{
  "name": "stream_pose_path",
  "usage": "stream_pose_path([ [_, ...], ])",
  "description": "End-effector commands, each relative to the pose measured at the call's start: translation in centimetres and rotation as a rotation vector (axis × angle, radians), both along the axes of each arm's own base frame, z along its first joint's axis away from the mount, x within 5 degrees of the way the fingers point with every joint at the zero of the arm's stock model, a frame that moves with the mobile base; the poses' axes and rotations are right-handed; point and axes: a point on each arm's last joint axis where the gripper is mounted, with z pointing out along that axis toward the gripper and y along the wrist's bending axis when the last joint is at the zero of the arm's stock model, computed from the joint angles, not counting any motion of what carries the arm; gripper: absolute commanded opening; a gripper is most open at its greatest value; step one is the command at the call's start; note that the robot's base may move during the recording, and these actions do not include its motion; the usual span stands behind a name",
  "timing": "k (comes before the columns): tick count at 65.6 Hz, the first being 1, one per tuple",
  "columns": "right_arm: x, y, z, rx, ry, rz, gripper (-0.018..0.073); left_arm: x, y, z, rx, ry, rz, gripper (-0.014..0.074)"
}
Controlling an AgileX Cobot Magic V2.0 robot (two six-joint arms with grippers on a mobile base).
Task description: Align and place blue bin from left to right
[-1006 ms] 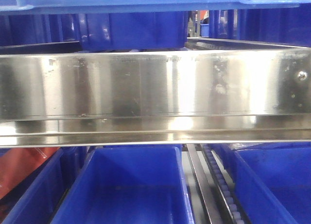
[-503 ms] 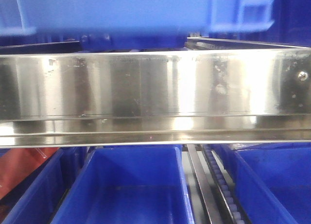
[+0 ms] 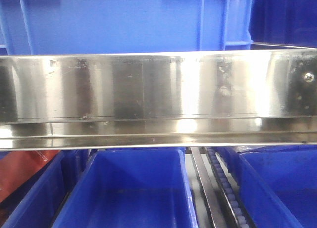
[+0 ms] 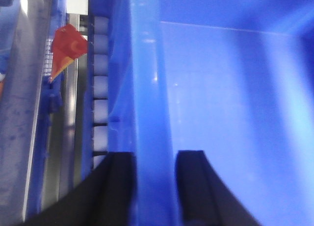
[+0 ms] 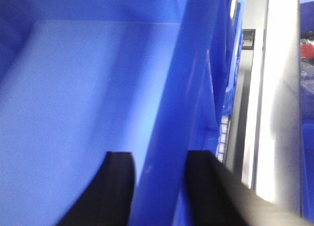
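Note:
The blue bin (image 3: 124,22) fills most of the top of the front view, its flat side wall and vertical ribs showing behind the steel rail (image 3: 158,89). In the left wrist view my left gripper (image 4: 154,157) straddles the bin's left wall rim (image 4: 147,88), one black finger outside and one inside, shut on it. In the right wrist view my right gripper (image 5: 159,160) grips the opposite wall rim (image 5: 181,88) the same way. The bin's inside looks bare in both wrist views.
Below the rail stand other blue bins (image 3: 133,188) (image 3: 282,183) with a roller track (image 3: 223,188) between them. A red object (image 3: 20,173) lies at lower left. White rollers (image 4: 100,88) and a red piece (image 4: 68,44) run beside the held bin.
The blue bin has come down over the last second: only its underside edge showed at the top before, and now its side wall covers most of the view above the rail.

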Motion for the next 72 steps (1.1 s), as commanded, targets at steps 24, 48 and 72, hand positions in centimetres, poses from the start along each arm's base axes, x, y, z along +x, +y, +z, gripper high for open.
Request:
stream_pose_path([
  [24,-2.1,-2.0,4.4,-0.008,-0.138,-0.036,0.0559,-2.7,0.4,3.8,0.008,-0.090,-0.025,0.0526],
  [48,-9.8,-5.7,10.8,-0.141,-0.230,-0.103,-0.0092,-10.6,2.6,10.4,0.136,-0.220,0.033,0.0080],
  [72,-17.9,-7.2,8.1,-0.242,-0.368,-0.174,-0.0070,-17.5,3.5,6.7,0.149,-0.332,0.044,-0.0111],
])
